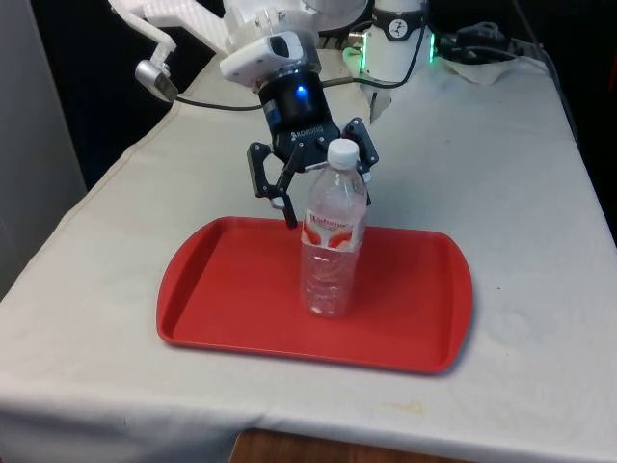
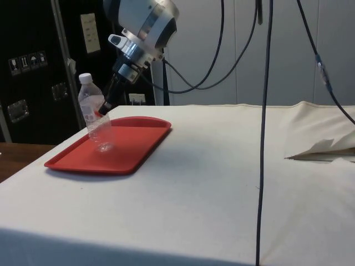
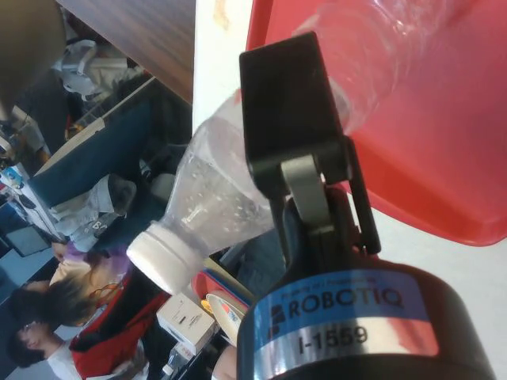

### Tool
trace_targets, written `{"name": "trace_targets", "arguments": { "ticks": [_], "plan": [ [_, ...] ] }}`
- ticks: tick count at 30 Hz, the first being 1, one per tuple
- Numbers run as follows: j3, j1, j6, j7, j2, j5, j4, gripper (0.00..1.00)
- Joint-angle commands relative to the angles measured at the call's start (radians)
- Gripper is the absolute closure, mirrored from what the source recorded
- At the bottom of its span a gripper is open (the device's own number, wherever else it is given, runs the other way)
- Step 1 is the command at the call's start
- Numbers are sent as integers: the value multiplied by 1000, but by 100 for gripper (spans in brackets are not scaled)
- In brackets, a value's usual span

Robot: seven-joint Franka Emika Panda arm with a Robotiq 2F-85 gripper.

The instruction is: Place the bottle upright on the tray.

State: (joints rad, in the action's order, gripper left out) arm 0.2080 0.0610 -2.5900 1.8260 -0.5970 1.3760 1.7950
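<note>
Standing upright near the middle of the red tray, the bottle rests on its base, cap up, label facing the front camera. Left to right in the front view: bare tray floor, then the bottle, then more bare floor out to the right rim.

The gripper sits behind the bottle's shoulder with its fingers spread, gripping nothing; one finger crosses close over the clear body.

Risk, judged: the bottle looks empty and light, so a sideways brush from a finger on withdrawal could tip it, and a fall toward the near rim could roll it off.

Clearance: open tray on both sides, open cloth beyond. A straight lift up and back appears safest.
</note>
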Motion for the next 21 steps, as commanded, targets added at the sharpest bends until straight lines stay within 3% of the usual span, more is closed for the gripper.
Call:
{"name": "trace_targets", "arguments": {
  "ticks": [1,21],
  "plan": [
    [0,1,-2,0,0,0,0,0],
    [1,0,8,1,-1,1,0,0]
  ]
}}
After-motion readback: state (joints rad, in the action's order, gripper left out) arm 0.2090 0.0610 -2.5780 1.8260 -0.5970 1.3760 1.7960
